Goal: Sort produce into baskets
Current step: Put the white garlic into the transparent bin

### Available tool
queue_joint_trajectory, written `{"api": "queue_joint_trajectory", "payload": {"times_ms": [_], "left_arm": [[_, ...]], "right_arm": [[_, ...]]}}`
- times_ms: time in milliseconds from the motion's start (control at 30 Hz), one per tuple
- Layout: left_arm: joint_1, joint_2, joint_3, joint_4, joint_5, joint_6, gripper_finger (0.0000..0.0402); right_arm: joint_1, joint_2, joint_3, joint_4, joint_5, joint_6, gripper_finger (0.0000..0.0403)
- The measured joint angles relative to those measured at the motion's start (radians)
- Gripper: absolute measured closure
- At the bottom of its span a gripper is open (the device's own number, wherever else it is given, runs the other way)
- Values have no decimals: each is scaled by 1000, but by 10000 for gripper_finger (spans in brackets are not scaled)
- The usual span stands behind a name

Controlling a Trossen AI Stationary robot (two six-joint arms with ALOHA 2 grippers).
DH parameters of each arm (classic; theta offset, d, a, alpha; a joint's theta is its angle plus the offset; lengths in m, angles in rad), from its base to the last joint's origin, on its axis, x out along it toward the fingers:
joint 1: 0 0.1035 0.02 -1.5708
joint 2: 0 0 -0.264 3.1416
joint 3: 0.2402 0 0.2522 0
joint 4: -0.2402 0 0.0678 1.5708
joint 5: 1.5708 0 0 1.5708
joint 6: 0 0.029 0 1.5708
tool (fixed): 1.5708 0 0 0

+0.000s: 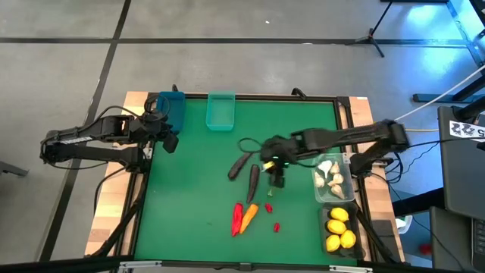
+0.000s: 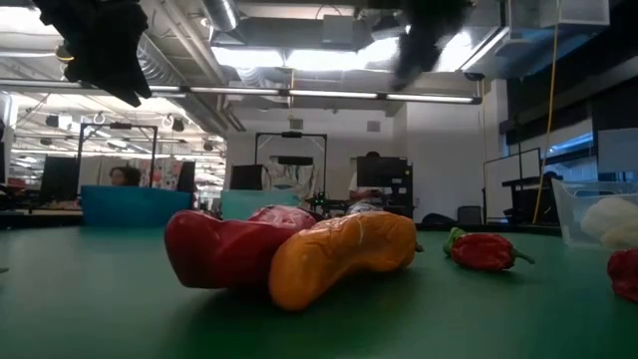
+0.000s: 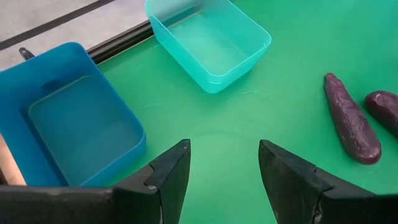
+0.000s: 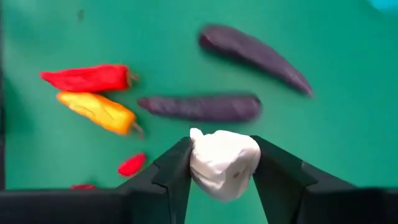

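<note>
While eggplants [image 4: 199,107] number two (dark purple), chilies [image 4: 87,78] three.

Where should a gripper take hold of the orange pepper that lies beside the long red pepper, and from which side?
Grip the orange pepper across its thick middle, coming straight down from above. It lies flat, and the long red pepper touches one flank, so probably nudge them apart first.
</note>
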Motion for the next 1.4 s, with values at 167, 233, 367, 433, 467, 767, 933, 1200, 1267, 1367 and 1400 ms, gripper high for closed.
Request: {"api": "queue_joint_trajectory", "payload": {"times_ms": [167, 233, 367, 433, 467, 767, 933, 1200, 1267, 1367, 1400], "left_arm": [[0, 0, 0, 0, 0, 6, 217], [0, 0, 0, 0, 0, 6, 217], [0, 0, 0, 1, 0, 6, 217], [0, 0, 0, 2, 0, 5, 217], [0, 0, 0, 2, 0, 3, 217], [0, 0, 0, 4, -1, 1, 217], [0, 0, 0, 4, -13, 0, 217], [0, 0, 0, 4, -15, -4, 217], [0, 0, 0, 4, -15, -4, 217], [0, 0, 0, 4, -15, -4, 217], [0, 0, 0, 4, -15, -4, 217]], "right_arm": [[77, -218, -198, -40, 136, 253, 249], [124, -304, -267, -73, 187, 385, 249], [229, -434, -375, -177, 278, 699, 249], [280, -479, -409, -224, 294, 846, 249], [305, -491, -422, -255, 297, 911, 249], [414, -500, -490, -536, 132, 1405, 249], [415, -501, -524, -576, 63, 1541, 249], [414, -500, -595, -508, -3, 1716, 246], [415, -500, -611, -486, -33, 1714, 235], [415, -500, -625, -443, -39, 1713, 205], [414, -500, -627, -437, -40, 1712, 192]]}}
